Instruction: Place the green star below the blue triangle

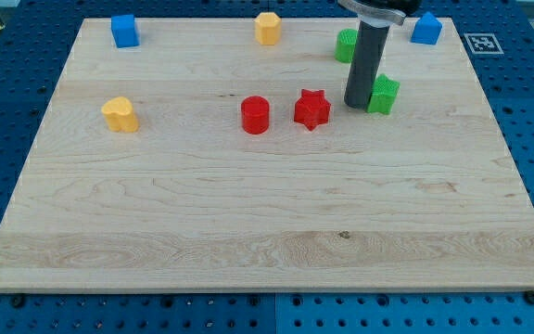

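Observation:
The green star (pixel 385 95) lies in the upper right part of the wooden board (pixel 267 213). The blue triangle (pixel 425 29) sits near the board's top right corner, above and a little to the right of the star. My tip (pixel 356 105) rests on the board right against the star's left side, between it and the red star (pixel 311 109). The dark rod rises from there to the view's top.
A second green block (pixel 345 44) stands above my tip, partly hidden by the rod. A red cylinder (pixel 256 115) lies left of the red star. A yellow block (pixel 120 114) is at the left, a blue block (pixel 124 31) at the top left, and a yellow hexagon (pixel 267 28) at the top middle.

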Available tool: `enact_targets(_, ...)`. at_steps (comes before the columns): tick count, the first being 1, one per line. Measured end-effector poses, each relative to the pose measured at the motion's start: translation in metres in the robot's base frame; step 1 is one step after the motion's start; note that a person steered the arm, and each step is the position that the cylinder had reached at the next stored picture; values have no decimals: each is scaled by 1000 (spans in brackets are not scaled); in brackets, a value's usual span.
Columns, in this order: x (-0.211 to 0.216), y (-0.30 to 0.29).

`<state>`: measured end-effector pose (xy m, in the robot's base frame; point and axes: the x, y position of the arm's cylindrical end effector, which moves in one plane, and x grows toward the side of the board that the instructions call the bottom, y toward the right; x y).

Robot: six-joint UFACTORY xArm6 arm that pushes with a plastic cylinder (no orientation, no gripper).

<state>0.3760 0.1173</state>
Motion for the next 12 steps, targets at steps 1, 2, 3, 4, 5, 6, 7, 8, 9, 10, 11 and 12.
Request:
enact_targets(1, 0, -1)
enact_targets(2, -6, -13)
enact_targets(3, -19, -12)
enact_targets(4, -19, -11)
enact_targets(5, -19, 11)
enact_targets(6, -19, 39)
enact_targets(7, -15, 52)
enact_targets(8, -3, 52)
enact_targets(9, 3, 58)
enact_targets(10, 4, 68)
enact_targets(11, 4, 79)
enact_targets(12, 4, 84)
